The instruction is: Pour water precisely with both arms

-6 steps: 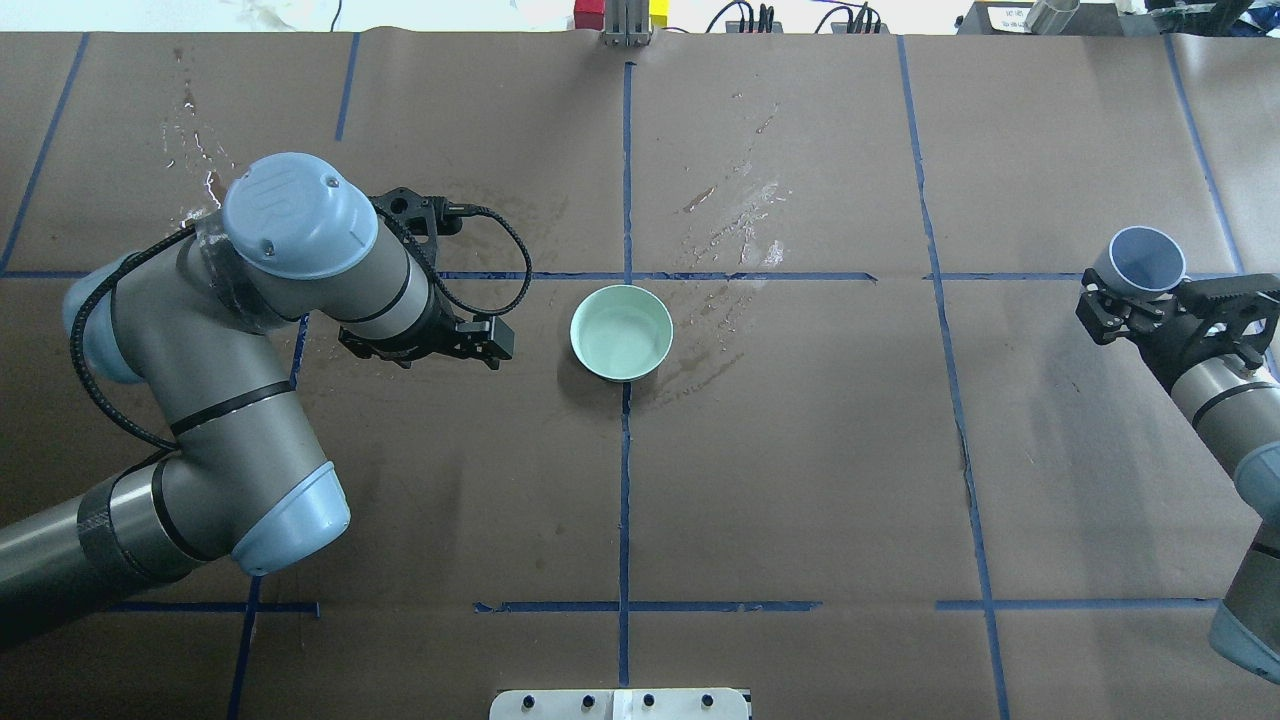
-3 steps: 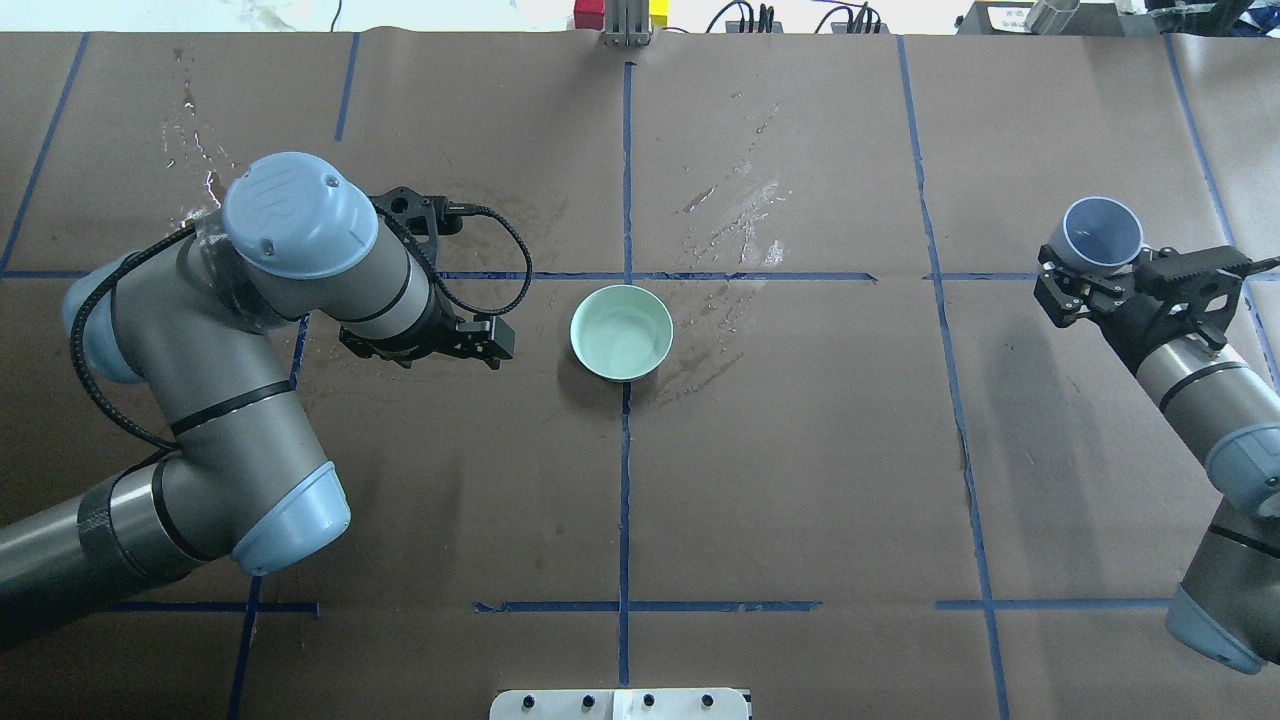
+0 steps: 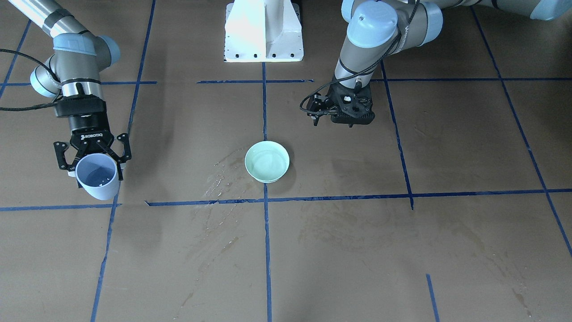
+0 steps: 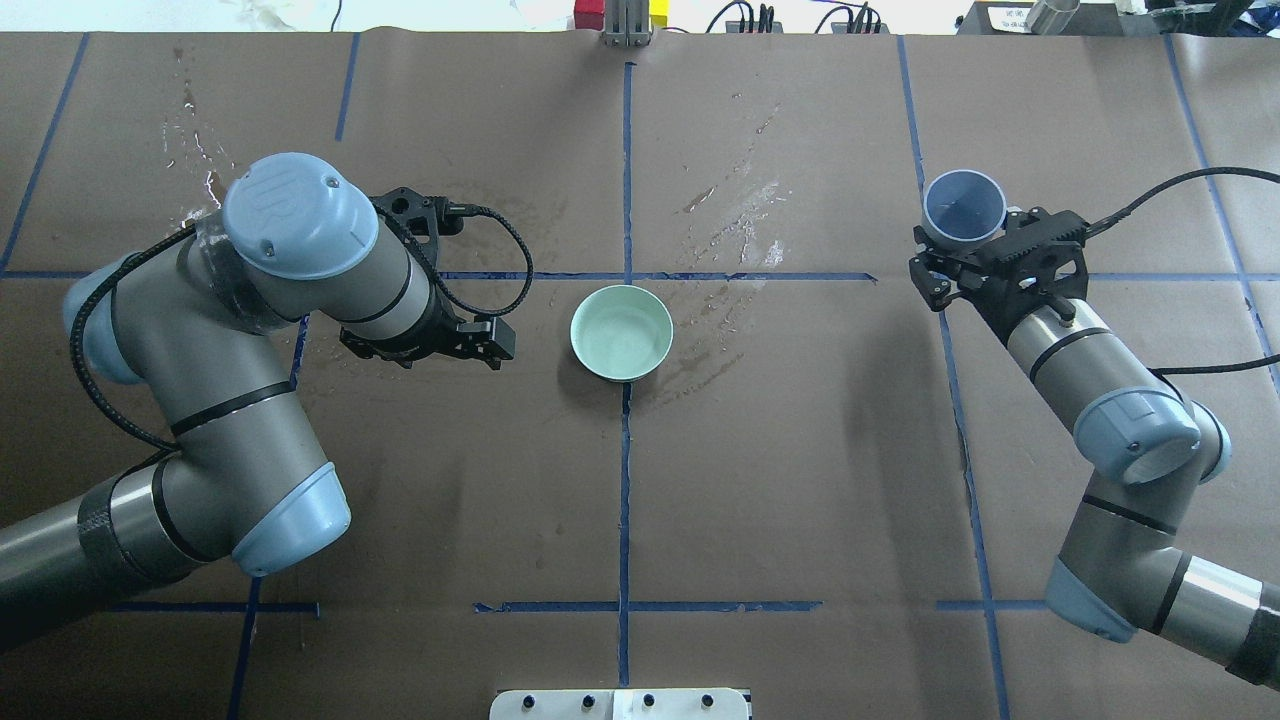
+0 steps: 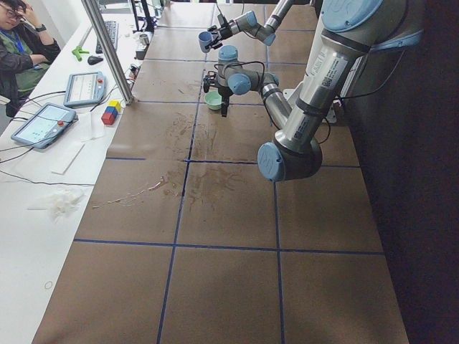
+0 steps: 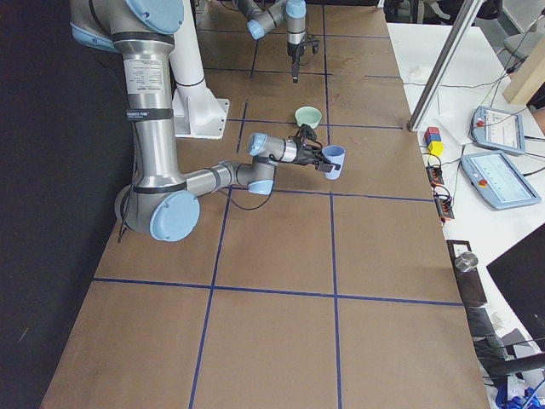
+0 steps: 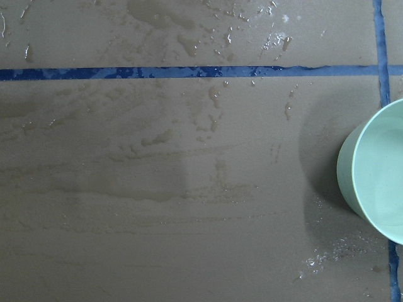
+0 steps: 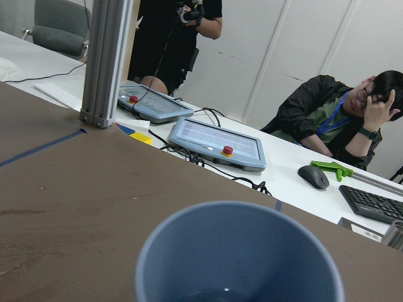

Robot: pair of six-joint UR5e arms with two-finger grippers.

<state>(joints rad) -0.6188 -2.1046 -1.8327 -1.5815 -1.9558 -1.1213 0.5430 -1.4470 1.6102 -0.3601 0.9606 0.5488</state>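
- right jaws: closed on the wall of a blue cup (image 4: 963, 205). The cup is held clear of the counter (image 4: 800, 480), mouth up, roughly upright.
- water (image 3: 97, 176): a small amount is seen at the bottom of the cup, so inside the right jaws' grasp. A glint of it is also caught low in the right wrist view.
- left jaws: pointed down at the counter. They are wide open, though no fingers are seen in the left wrist view.
- mint-green bowl (image 4: 621, 332): set on the counter just beside the left jaws, on the side toward the right jaws, and well apart from the right jaws. Its inside is glossy; whether it is filled cannot be told.
- wet streaks (image 7: 208, 126): spread on the counter below the left jaws, with more past the bowl.
- left arm (image 4: 215, 400) is folded over its jaws; right arm (image 4: 1050, 345) is stretched out behind the cup.
- seated operator (image 8: 340, 123): seen beyond the counter edge, ahead of the right jaws.
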